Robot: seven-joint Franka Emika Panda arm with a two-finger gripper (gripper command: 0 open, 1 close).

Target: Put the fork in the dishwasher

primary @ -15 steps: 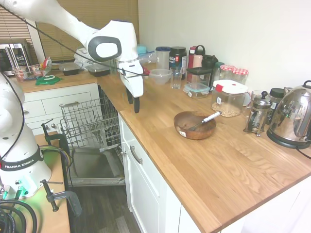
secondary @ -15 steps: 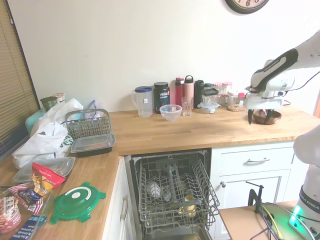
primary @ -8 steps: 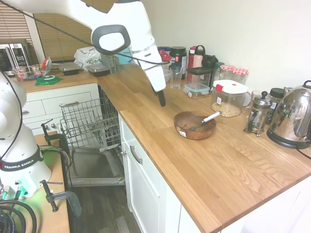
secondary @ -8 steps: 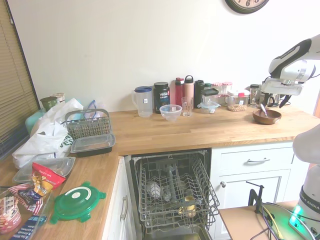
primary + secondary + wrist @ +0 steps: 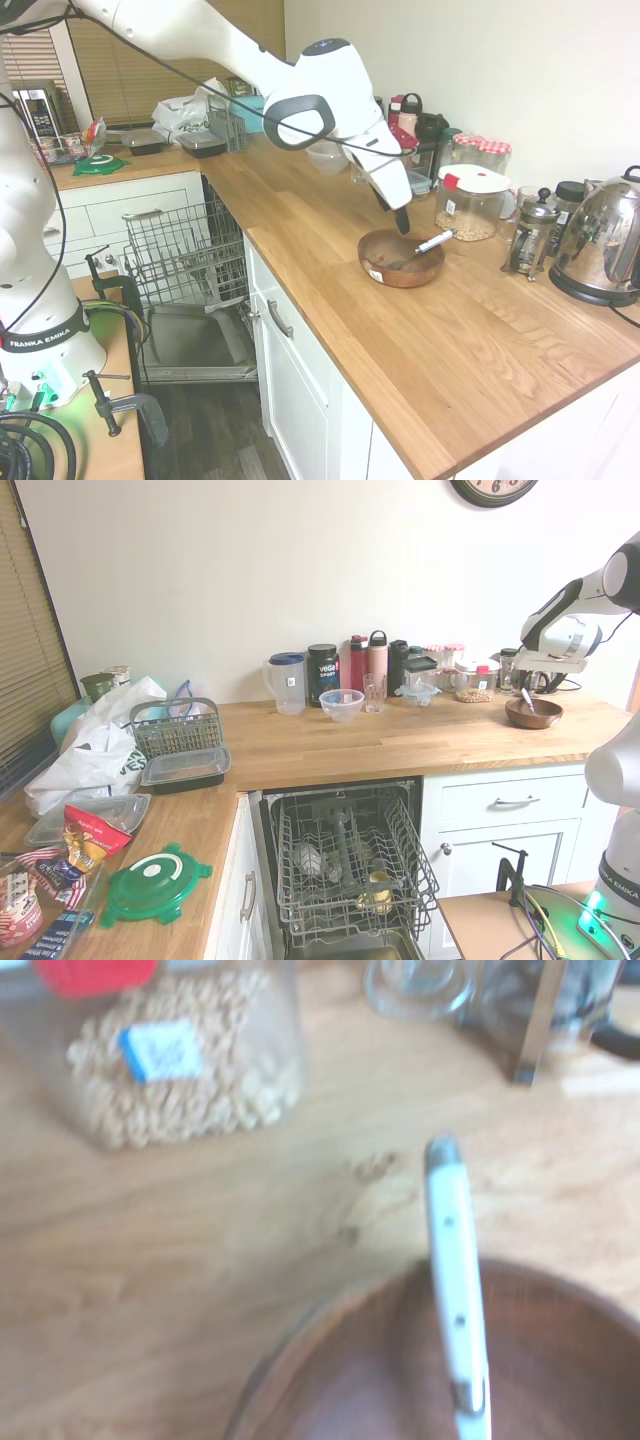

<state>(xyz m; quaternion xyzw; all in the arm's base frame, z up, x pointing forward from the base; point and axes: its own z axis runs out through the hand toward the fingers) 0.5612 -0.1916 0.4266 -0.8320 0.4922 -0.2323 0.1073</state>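
Note:
The fork point(image 5: 427, 243) leans in a wooden bowl point(image 5: 398, 268) on the counter, its pale handle resting on the bowl's far rim and its darker head down inside. My gripper point(image 5: 396, 214) hangs open just above the bowl's far rim, touching neither bowl nor fork. From the other side, the gripper point(image 5: 527, 683) stands over the same bowl point(image 5: 534, 716), with the fork point(image 5: 527, 698) sticking up. Close up, the wrist view shows the fork handle point(image 5: 450, 1250) crossing the bowl rim point(image 5: 300, 1350). The dishwasher point(image 5: 190, 250) stands open with its wire rack point(image 5: 350, 855) pulled out.
Behind the bowl stand a cereal container with a red-and-white lid point(image 5: 470, 203), a French press point(image 5: 530, 237) and a kettle point(image 5: 602, 240). Bottles and a glass bowl point(image 5: 341, 704) line the wall. A cutlery basket point(image 5: 176, 730) and a green lid point(image 5: 155, 885) lie left of the dishwasher.
The arm has swung along the counter from near the dishwasher corner to the wooden bowl, and the gripper has risen a little, now above its rim. The fork has not moved.

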